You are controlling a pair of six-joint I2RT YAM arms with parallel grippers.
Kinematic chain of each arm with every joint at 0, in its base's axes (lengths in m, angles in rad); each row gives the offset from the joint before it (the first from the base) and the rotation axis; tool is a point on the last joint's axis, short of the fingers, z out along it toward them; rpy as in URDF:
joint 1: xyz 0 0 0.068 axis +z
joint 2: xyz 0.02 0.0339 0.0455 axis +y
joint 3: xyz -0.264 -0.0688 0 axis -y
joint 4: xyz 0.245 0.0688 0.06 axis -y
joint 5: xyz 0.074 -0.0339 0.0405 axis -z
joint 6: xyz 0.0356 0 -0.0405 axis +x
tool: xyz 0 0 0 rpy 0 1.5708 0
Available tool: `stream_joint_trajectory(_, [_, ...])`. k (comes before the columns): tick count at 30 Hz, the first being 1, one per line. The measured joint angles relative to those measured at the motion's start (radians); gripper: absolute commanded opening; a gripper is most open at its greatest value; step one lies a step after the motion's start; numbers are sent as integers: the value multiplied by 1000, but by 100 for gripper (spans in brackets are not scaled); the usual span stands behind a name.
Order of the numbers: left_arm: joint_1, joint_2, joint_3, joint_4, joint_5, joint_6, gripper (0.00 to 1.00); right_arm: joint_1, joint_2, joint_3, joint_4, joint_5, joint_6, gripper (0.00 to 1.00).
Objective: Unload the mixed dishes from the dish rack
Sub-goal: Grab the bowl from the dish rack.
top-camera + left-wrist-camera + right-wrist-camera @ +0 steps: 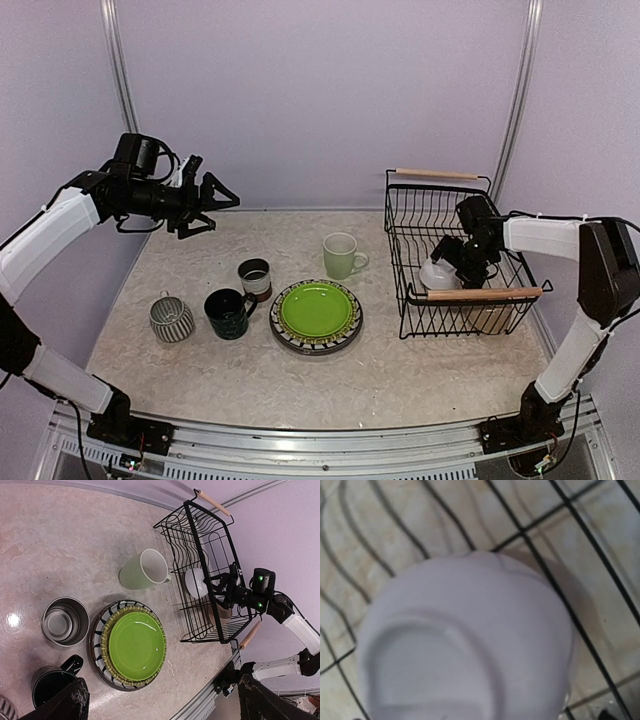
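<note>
The black wire dish rack (pixel 420 215) stands at the right with a white bowl (pixel 437 274) upside down inside it. My right gripper (pixel 455 258) reaches into the rack just above that bowl (pixel 470 640), jaws spread and nothing clamped; the bowl fills the right wrist view. A brownish dish (pixel 222 614) lies by the rack's near handle. On the table sit a lime-green plate (pixel 316 309) on stacked plates, a pale green mug (pixel 342 255), a brown-white mug (pixel 256 278), a dark teal mug (pixel 227 313) and a striped cup (pixel 172 320). My left gripper (pixel 208 198) hangs open and empty high at the left.
The rack's wooden handles (pixel 484 294) run along its near and far sides. The back wall stands close behind the rack, and the metal rail (pixel 300 455) marks the table's near edge. Bare tabletop (pixel 400 370) lies in front of the plates.
</note>
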Motion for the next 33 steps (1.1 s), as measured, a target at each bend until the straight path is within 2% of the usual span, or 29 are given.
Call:
stream_joint_trajectory(8, [0, -12, 0, 5, 2, -1, 99, -48, 5, -84, 141, -18, 146, 100])
stream_joint_trajectory(18, [0, -15, -1, 8, 5, -3, 99, -56, 18, -130, 281, -66, 222, 100])
stream_joint_trajectory(25, [0, -15, -2, 13, 5, -4, 99, -57, 33, -128, 299, -91, 217, 100])
stream_joint_trajectory(33, [0, -15, -8, 14, 7, -4, 99, -61, 84, -87, 345, -117, 131, 100])
